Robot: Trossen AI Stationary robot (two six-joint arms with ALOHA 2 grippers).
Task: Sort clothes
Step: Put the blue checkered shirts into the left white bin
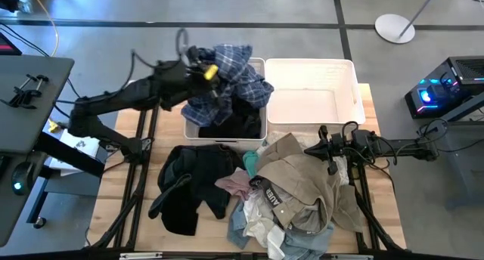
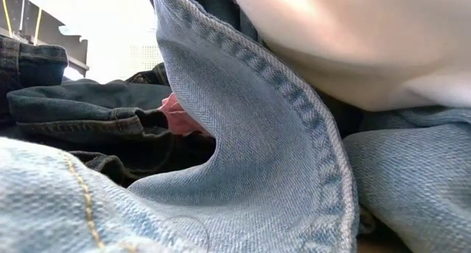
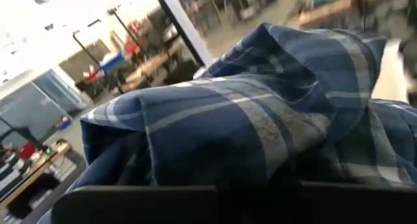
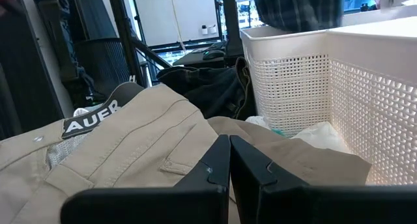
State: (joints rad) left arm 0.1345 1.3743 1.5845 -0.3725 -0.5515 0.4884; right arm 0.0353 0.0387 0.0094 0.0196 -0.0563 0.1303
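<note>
Left gripper [image 1: 204, 69] is over the left white slatted plastic basket [image 1: 260, 63], clamped on the navy plaid fabric garment [image 1: 231, 77], which hangs bunched above and into that basket on top of a black garment [image 1: 240, 124]; the left wrist view is filled by the plaid cloth [image 3: 260, 126]. Right gripper [image 1: 330, 163] sits low over the khaki fabric trousers [image 1: 299, 177] at the right front of the table, fingers [image 4: 251, 165] pressed together with nothing between them, just above the khaki cloth [image 4: 130, 146]. Right white slatted basket [image 1: 310, 90] holds no clothes that I can see. Light wooden slatted tabletop [image 1: 125, 162] carries the rest of the pile in front of the baskets: black garment [image 1: 193, 184] left, pink piece [image 1: 234, 186] in the middle touching it, teal scrap [image 1: 251, 162] beside the khaki, white [image 1: 261, 230] and pale blue denim [image 1: 302, 241] at the front edge. Low view is blocked by pale blue denim [image 2: 257, 150] right against the lens, dark denim [image 2: 73, 109] and pink [image 2: 180, 117] behind. Floor is grey concrete with dark seams [image 1: 340, 18]; a round white stand base [image 1: 395, 28] sits behind the table, a black box with blue lights [image 1: 446, 86] to the right.
</note>
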